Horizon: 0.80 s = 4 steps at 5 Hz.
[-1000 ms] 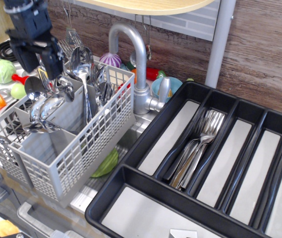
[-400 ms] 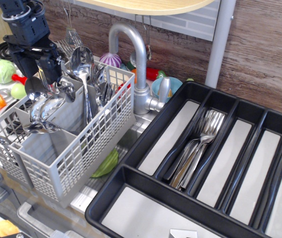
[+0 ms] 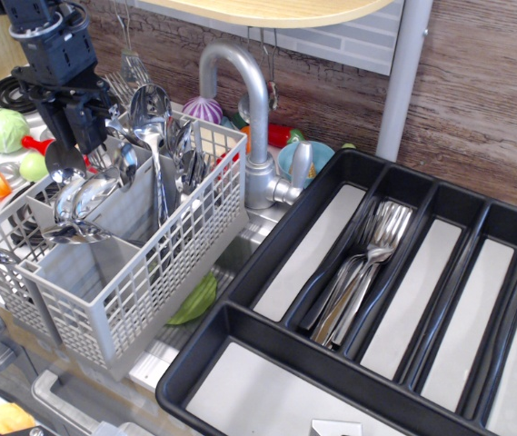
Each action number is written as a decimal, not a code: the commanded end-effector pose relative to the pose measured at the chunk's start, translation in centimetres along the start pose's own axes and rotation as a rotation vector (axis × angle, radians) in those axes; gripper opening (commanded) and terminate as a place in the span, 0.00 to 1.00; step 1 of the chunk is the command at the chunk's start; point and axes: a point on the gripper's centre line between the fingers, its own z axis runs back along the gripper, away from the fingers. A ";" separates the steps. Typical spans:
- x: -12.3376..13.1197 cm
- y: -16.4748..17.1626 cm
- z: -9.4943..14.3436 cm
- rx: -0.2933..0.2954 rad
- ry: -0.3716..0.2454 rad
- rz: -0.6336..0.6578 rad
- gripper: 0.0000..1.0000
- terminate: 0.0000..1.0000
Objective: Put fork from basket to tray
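Observation.image: nearest, the tray (image 3: 267, 263), cut off at right, holds forks (image 3: 367, 259) in one compartment. Left of it, the basket (image 3: 140, 272) is crowded with spoons (image 3: 154, 113). The end effector (image 3: 81, 136) dips among them; its grip cannot be made out.

**Bright, even light over the whole counter**

Soft light from above, no dim corners. Glare runs along the curved faucet (image 3: 240, 86) and flashes off the spoon bowls (image 3: 149, 104) standing in the basket (image 3: 140, 272). The forks in the tray (image 3: 240, 350) gleam too, their handles blending into one shiny cluster. Shadows are faint, pooled under the basket. Focus is fair at centre; the black gripper (image 3: 81, 136) reads as a dark mass, its detail lost.
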 end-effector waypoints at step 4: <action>0.2 -3.5 12.3 0.277 -0.020 0.036 0.00 0.00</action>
